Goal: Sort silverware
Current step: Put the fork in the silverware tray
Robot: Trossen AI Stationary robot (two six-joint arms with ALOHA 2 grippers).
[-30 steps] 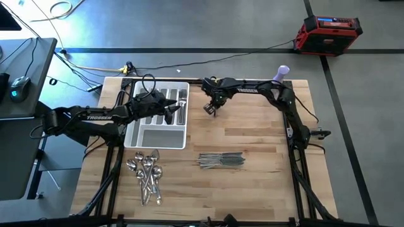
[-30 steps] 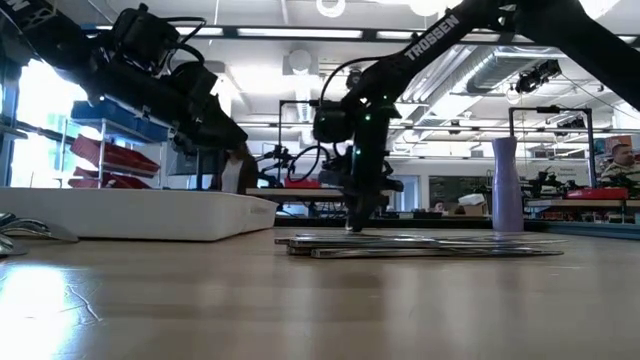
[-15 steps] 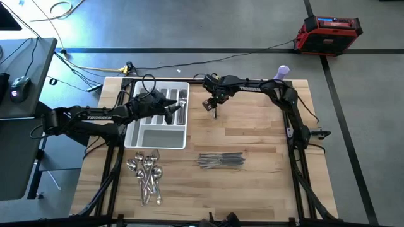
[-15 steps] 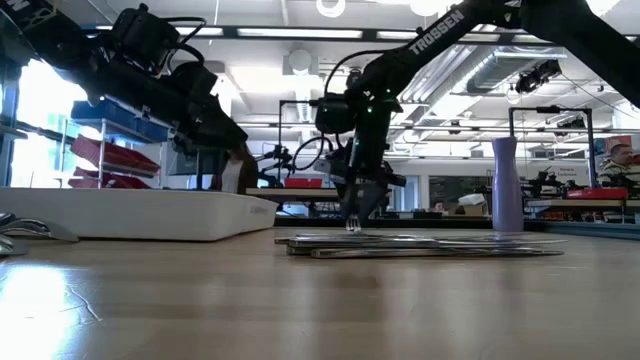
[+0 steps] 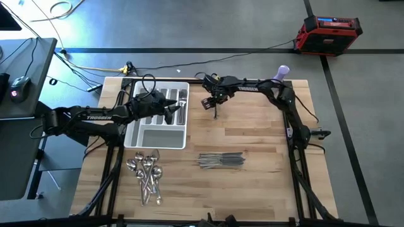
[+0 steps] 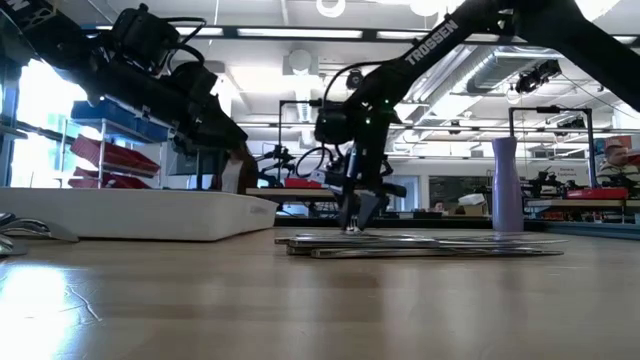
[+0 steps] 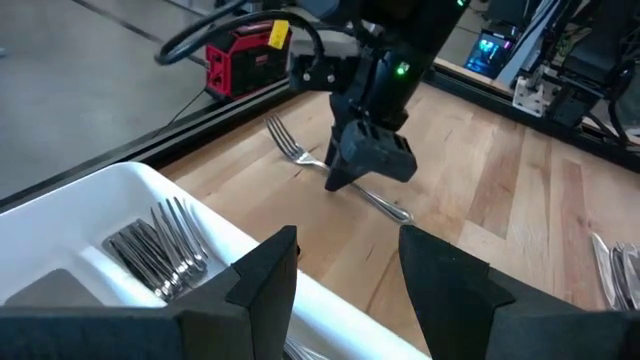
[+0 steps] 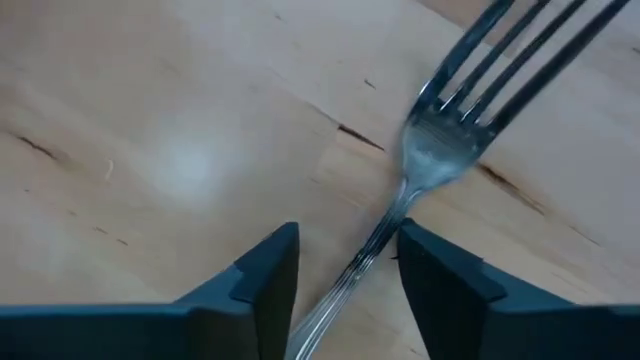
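A silver fork (image 8: pixel 440 150) lies flat on the wooden table (image 5: pixel 252 135), right of the white tray (image 5: pixel 158 135). My right gripper (image 8: pixel 345 250) points down over it, open, with one finger on each side of the handle; it also shows in the left wrist view (image 7: pixel 368 165). My left gripper (image 7: pixel 345 275) hangs open over the tray's right part (image 5: pixel 172 112) with nothing between its fingers. Several forks (image 7: pixel 160 250) lie in a tray compartment. A pile of spoons (image 5: pixel 145 175) and a row of knives (image 5: pixel 221 161) lie nearer the front. My right gripper comes from above with its fingers astride the fork's handle (image 8: pixel 378 240), just below the neck and across it. Whether a finger touches the handle I cannot tell. The fork lies flat on the table.
A purple vase (image 5: pixel 283 72) stands at the table's far right corner. A red box (image 5: pixel 328 34) sits on the floor beyond the table. Bare wood lies between the fork and the knives.
My right gripper has opened from shut over the fork, then drawn its fingers somewhat closer together. Its wrist has rolled a little about its own axis. The fork stays flat on the table.
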